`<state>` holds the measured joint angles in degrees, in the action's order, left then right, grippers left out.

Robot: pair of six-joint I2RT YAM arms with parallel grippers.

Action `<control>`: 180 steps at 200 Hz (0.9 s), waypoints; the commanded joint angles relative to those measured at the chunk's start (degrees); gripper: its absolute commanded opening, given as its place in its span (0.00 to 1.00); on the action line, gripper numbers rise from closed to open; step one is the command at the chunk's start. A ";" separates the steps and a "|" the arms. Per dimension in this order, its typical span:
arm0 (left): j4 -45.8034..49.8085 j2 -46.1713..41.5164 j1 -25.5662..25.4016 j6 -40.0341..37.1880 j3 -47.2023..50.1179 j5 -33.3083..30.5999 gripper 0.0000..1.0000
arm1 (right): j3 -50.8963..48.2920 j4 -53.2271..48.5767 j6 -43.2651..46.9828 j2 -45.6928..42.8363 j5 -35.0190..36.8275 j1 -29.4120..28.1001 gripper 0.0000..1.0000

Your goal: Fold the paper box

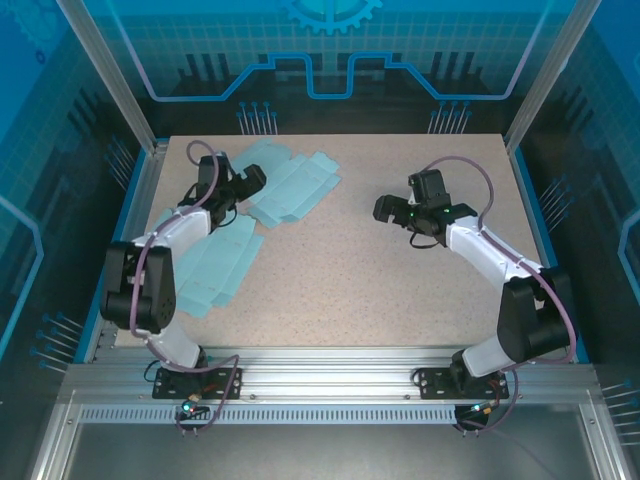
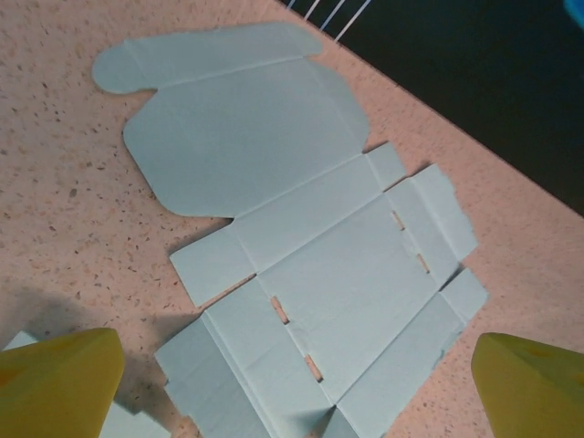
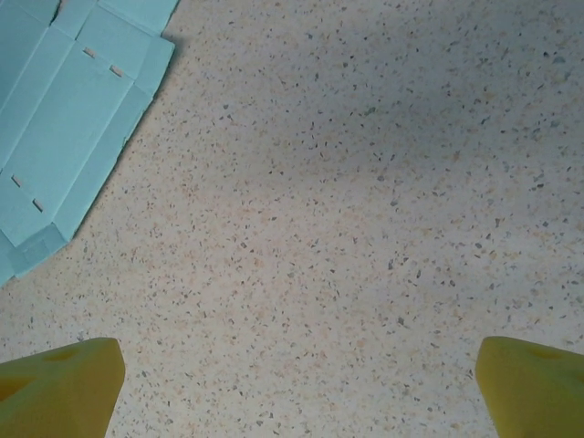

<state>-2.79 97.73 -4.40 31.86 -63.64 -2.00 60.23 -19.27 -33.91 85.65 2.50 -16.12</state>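
Note:
A flat, unfolded light-blue paper box (image 1: 292, 183) lies at the table's far left. In the left wrist view the paper box (image 2: 310, 265) lies spread out with its creases and slots showing. My left gripper (image 1: 246, 184) hovers over its near-left edge, open, its yellow fingertips (image 2: 57, 383) wide apart with nothing between them. My right gripper (image 1: 386, 208) stands open over bare tabletop to the right of the box, nothing between its fingertips (image 3: 534, 383). The paper box (image 3: 73, 119) edge sits at the upper left of the right wrist view.
A second flat light-blue blank (image 1: 215, 265) lies under the left arm, nearer the front left. The speckled beige table (image 1: 380, 290) is bounded by metal frame posts (image 1: 110, 70) and a blue rim (image 1: 535, 215) at its sides.

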 commanded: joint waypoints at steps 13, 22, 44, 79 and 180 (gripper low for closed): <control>4.30 5.88 -0.43 3.76 -5.64 -0.29 0.99 | 1.54 -1.78 -1.43 0.49 -0.92 -0.58 1.00; 4.36 7.25 -0.43 4.29 -6.60 -1.03 0.99 | 1.56 -2.06 -1.50 0.49 -0.92 -0.65 1.00; 5.77 11.55 -0.39 4.83 -10.43 -1.04 0.99 | 1.77 -3.08 -1.64 0.23 -0.67 -0.71 1.00; 7.05 19.07 -0.50 4.19 -16.77 3.57 0.99 | 1.69 -4.54 -1.77 -0.83 1.09 -0.68 1.00; 17.28 32.07 -6.36 -3.01 -33.04 8.05 0.80 | 2.59 -5.79 -1.70 -1.36 2.42 -0.25 1.00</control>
<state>10.61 127.17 -8.75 31.33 -93.25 3.40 60.71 -23.59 -35.00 85.41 4.10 -16.14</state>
